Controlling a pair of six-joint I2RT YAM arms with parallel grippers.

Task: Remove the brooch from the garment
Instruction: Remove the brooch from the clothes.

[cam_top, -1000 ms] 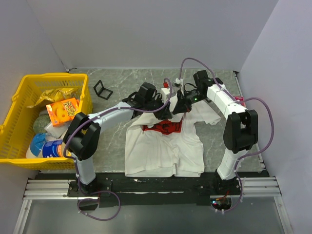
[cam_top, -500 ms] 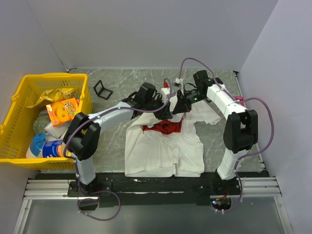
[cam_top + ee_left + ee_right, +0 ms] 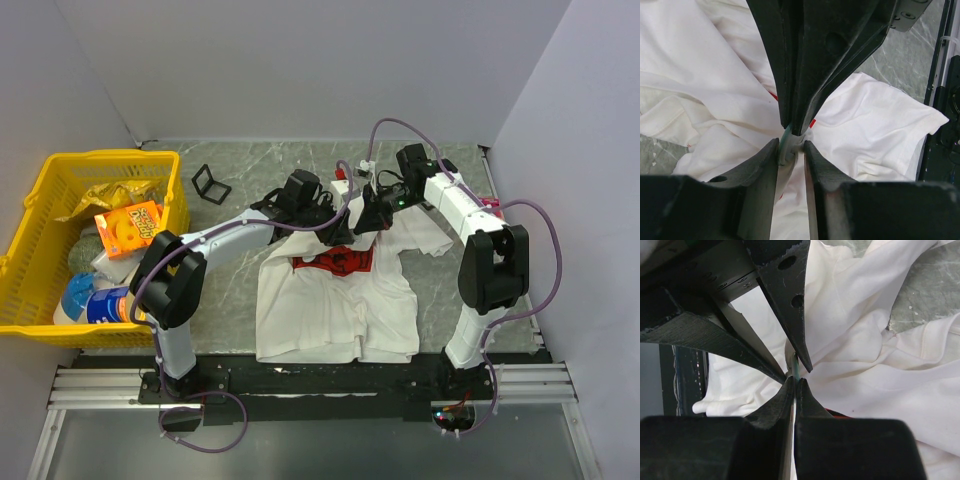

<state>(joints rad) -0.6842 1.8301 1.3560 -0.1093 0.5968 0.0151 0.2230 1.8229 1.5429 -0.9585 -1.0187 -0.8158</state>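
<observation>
Right gripper (image 3: pixel 795 384) is clamping the thin green brooch (image 3: pixel 785 140) at the chest of the shirt (image 3: pixel 340 310). Left gripper (image 3: pixel 790 150) is straddling it, jaws narrowly parted, probably steadying the shirt so the brooch pulls free.

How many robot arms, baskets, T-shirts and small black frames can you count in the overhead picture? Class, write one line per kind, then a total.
Robot arms: 2 (left arm, right arm)
Yellow basket: 1
White T-shirt: 1
Small black frame: 1
Total: 5
</observation>
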